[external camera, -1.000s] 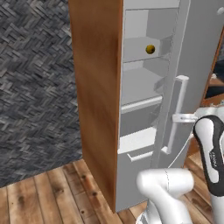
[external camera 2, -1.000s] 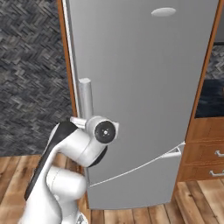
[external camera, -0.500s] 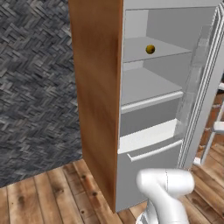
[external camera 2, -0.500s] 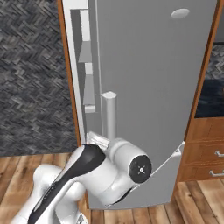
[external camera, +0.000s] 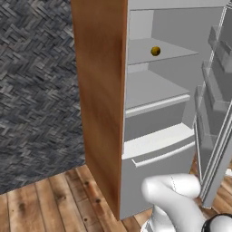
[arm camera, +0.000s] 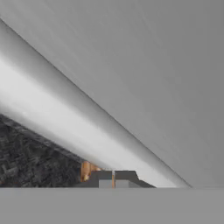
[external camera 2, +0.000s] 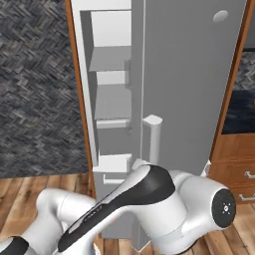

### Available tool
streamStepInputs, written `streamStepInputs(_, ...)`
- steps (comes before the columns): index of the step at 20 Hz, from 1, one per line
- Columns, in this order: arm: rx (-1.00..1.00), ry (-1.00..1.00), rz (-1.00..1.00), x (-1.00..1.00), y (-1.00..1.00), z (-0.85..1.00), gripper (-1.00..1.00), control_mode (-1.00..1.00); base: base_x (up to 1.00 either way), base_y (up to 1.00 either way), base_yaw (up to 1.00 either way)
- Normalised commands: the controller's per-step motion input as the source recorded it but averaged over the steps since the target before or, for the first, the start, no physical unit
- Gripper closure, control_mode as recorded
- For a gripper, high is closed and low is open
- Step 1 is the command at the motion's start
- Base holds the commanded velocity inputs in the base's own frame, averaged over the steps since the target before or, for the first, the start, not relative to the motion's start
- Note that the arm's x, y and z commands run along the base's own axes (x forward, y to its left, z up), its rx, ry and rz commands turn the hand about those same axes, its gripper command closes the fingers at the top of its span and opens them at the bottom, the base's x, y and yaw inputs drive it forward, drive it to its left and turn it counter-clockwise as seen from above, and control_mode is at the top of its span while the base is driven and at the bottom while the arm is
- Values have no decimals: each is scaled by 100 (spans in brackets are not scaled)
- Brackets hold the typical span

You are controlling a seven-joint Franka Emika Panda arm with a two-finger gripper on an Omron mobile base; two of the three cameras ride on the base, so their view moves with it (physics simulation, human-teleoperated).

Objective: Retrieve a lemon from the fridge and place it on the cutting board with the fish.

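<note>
- Since the earlier frame the fridge point(external camera: 149, 136) door point(external camera 2: 189, 84) has swung wider, baring the shelves; the fingers have drawn together.
- Gripper point(arm camera: 113, 178): jaws fully closed, holding nothing — pressed close to the door face.
- Lemon point(external camera: 155, 51): on the upper shelf, near the front, well apart from the arm.
- Risk: the door drifts shut, or the arm's elbow knocks it, blocking the reach.

Kitchen, open fridge point(external camera: 158, 136), wooden drawers point(external camera 2: 239, 169)

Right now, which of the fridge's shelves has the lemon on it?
The top shelf of the open fridge: the lemon sits near its front, while the shelves below it are bare.
</note>
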Motion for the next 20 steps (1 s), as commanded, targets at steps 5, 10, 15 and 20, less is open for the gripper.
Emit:
streamStepInputs(5,-2,5,0,-21,-3,0,-100,-100,0,0,0)
streamStepInputs(10,-13,1,-3,-53,37,4,-100,-100,0,0,0)
streamStepInputs(15,-19,0,-11,-75,34,36,-100,-100,0,0,0)
streamStepInputs(20,-37,9,-12,-39,48,56,-100,-100,0,0,0)
